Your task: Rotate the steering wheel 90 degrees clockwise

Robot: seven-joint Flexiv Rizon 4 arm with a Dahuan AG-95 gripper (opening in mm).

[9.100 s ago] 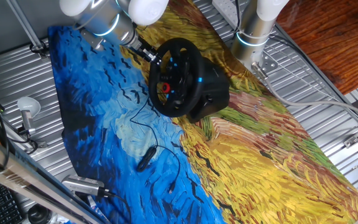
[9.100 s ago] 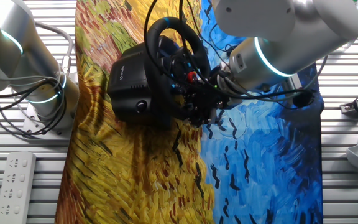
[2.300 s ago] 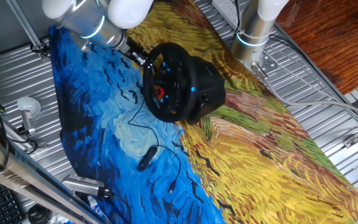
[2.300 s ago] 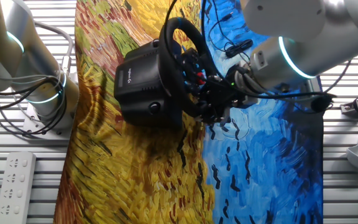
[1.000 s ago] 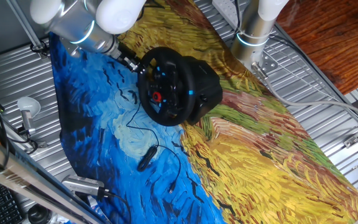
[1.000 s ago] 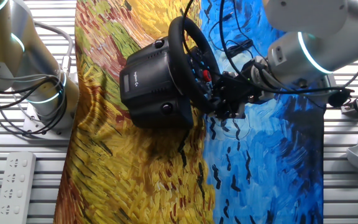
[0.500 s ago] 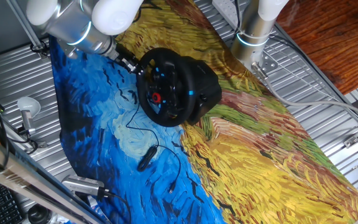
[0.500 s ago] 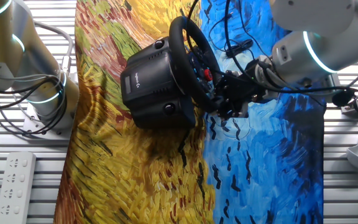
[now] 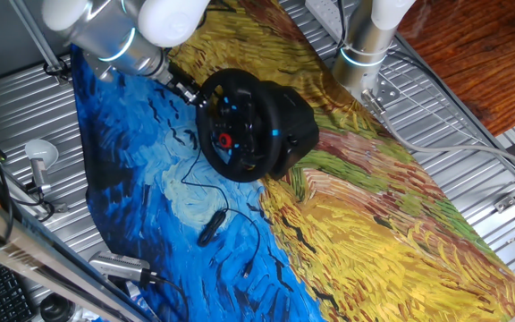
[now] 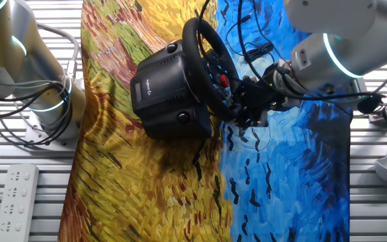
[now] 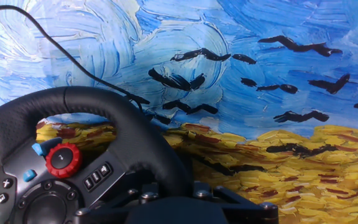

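The black steering wheel (image 9: pixel 236 125) stands on its bulky black base (image 9: pixel 295 131) on the painted cloth, with a red knob (image 9: pixel 225 140) and blue-lit buttons on the hub. My gripper (image 9: pixel 201 98) grips the rim at its upper left edge. In the other fixed view my gripper (image 10: pixel 242 109) is closed on the lower part of the wheel (image 10: pixel 209 62), in front of the base (image 10: pixel 165 88). In the hand view the rim (image 11: pixel 79 102) curves down into my gripper (image 11: pixel 169 190) at the bottom edge, where its fingertips are hidden. The red knob (image 11: pixel 63 159) sits left of it.
A small black cabled device (image 9: pixel 208 229) lies on the blue part of the cloth, its thin cable running toward the wheel. A second arm's base (image 9: pixel 365 45) stands behind the wheel base. A white power strip (image 10: pixel 15 195) lies off the cloth.
Over nine seconds my gripper moved with the rim, and the wheel and its base shifted and swung on the cloth. In the last half second almost nothing moved.
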